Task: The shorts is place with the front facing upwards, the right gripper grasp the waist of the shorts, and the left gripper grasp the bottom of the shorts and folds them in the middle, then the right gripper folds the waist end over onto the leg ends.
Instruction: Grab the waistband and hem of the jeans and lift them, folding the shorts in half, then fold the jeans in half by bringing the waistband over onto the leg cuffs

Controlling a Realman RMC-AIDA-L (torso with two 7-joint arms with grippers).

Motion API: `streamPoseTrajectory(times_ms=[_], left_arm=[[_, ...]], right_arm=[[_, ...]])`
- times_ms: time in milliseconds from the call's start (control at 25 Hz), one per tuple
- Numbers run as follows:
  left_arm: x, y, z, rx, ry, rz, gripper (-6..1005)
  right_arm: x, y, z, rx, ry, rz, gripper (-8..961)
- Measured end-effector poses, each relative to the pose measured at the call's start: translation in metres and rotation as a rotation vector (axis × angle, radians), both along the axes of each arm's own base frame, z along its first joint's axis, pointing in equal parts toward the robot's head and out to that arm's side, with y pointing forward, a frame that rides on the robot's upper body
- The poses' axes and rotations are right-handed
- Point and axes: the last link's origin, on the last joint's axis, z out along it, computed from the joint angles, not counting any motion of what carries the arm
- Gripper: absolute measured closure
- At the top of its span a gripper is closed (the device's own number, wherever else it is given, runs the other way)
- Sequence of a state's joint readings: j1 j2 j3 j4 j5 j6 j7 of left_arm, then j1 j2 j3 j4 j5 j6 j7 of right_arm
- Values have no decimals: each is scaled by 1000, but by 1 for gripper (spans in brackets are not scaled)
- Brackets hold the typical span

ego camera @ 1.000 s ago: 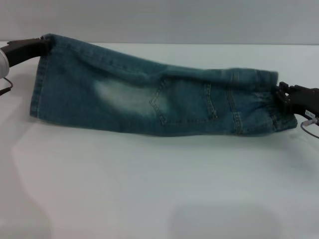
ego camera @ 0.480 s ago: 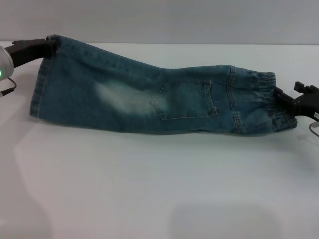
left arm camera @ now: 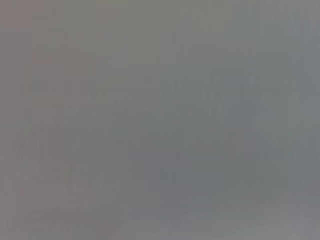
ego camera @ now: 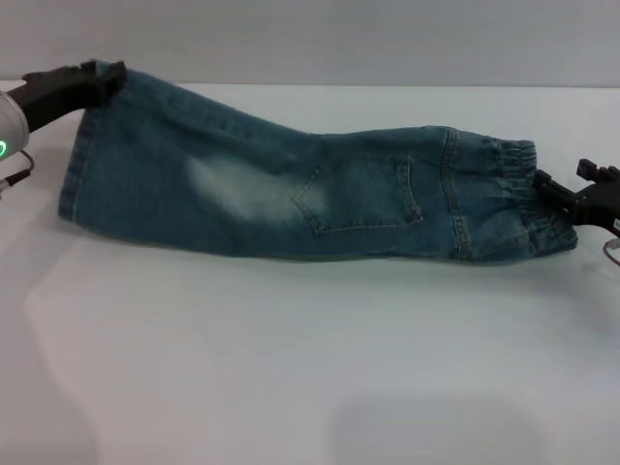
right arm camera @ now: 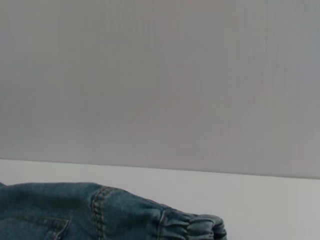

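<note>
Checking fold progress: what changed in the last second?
The right claw opened, let go of the waist and backed off to the right; the waist settled flat on the table. The left claw stayed at the hem corner, and the shorts stayed folded lengthwise.

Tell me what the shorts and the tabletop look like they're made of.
The shorts: washed blue-green denim by the look, with a pale faded patch, visible seam stitching and a patch pocket; matte, woven. The waist of the shorts is ruched, likely elastic inside. The table: smooth white surface with a faint sheen, probably laminate or painted board; the exact material cannot be told.
</note>
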State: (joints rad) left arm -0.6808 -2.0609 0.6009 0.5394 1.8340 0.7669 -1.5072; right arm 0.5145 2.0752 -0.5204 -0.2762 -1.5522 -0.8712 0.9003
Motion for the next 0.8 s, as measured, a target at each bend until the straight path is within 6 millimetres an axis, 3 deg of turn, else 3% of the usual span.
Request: streamPoseTrajectory(times_ms=[640,800], left_arm=[[-9,-6,6,52,-8,-11,172],[-9,-8,3,39,-18,-15,172]], right_arm=[[2,-4,1,-32,42,-14,281],[-7,-5,13,-148,100,10,282]])
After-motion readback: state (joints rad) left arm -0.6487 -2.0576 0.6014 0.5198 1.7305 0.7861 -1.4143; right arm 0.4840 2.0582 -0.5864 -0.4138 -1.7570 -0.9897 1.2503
